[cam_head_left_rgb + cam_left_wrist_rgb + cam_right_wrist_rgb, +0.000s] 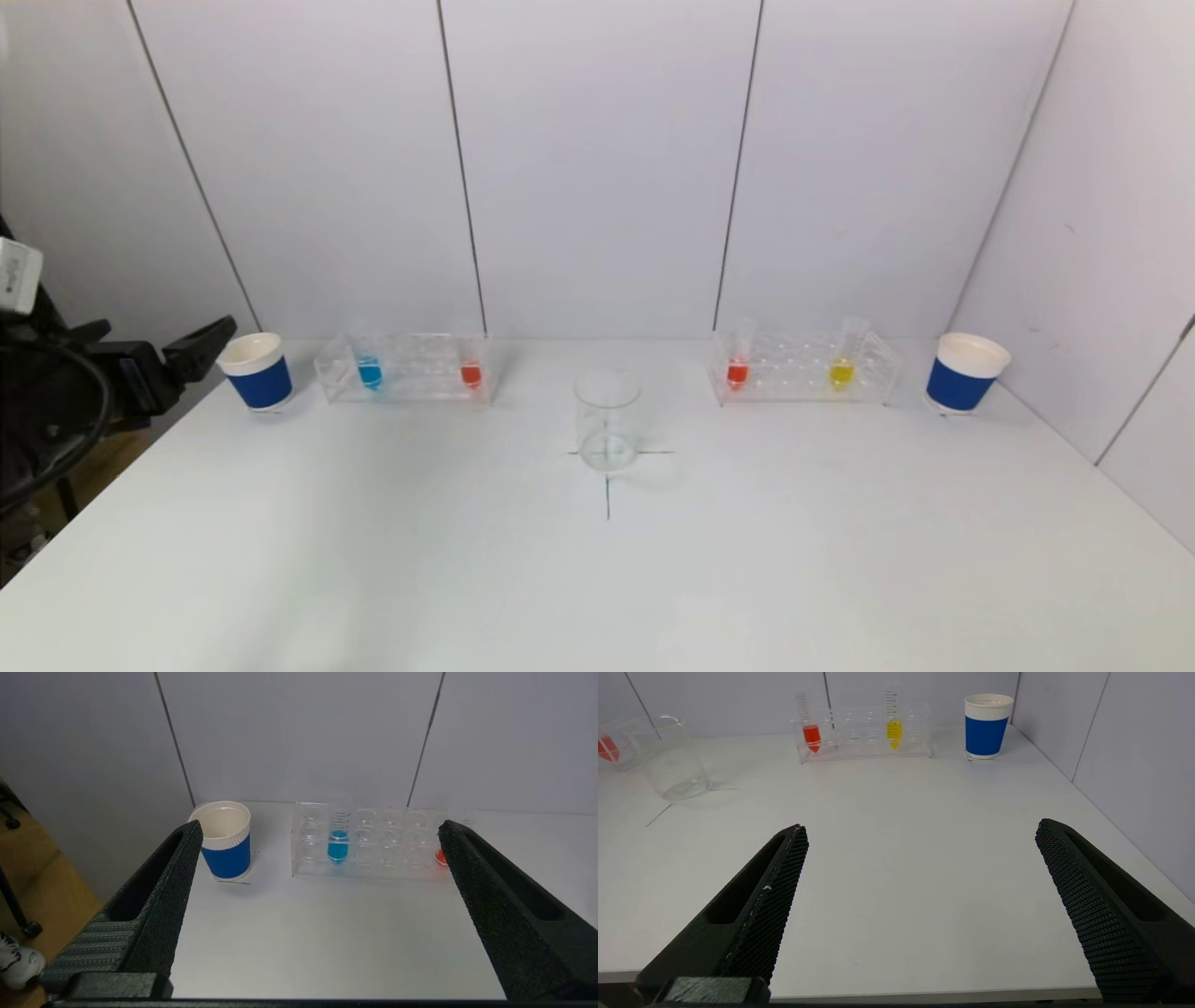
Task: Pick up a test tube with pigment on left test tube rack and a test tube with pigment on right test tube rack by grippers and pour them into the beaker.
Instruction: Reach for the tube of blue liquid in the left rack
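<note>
left hand (317,830) spread wide, empty; right hand (920,833) likewise

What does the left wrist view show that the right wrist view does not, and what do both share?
Only the left wrist view: the left pincer, open, the blue-pigment tube in the left rack, and the left paper cup.
Only the right wrist view: the right pincer, open, the beaker, the yellow-pigment tube, and the right paper cup.
Both: the white table.
</note>
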Tool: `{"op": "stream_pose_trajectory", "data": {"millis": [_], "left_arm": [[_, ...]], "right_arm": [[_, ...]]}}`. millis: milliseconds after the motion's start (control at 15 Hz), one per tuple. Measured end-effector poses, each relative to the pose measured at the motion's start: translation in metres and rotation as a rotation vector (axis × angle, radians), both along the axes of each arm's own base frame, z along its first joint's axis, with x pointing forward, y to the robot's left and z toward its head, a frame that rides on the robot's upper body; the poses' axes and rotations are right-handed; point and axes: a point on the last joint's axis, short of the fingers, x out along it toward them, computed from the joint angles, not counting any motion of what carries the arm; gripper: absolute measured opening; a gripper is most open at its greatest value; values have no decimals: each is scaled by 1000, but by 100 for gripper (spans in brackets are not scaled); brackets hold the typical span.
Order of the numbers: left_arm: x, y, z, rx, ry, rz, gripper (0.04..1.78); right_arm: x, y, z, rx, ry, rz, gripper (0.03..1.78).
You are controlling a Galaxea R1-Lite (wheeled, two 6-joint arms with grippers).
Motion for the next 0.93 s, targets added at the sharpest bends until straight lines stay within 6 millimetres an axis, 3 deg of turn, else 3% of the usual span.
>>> {"op": "stream_pose_trajectory", "data": {"millis": [467,933], "left_arm": [[72,24,-50,28,-78,-19,176],[127,9,-89,21,-60,-89,176]], "right_arm": [[0,0,0,0,0,0,177],[0,0,0,0,0,0,177]]}}
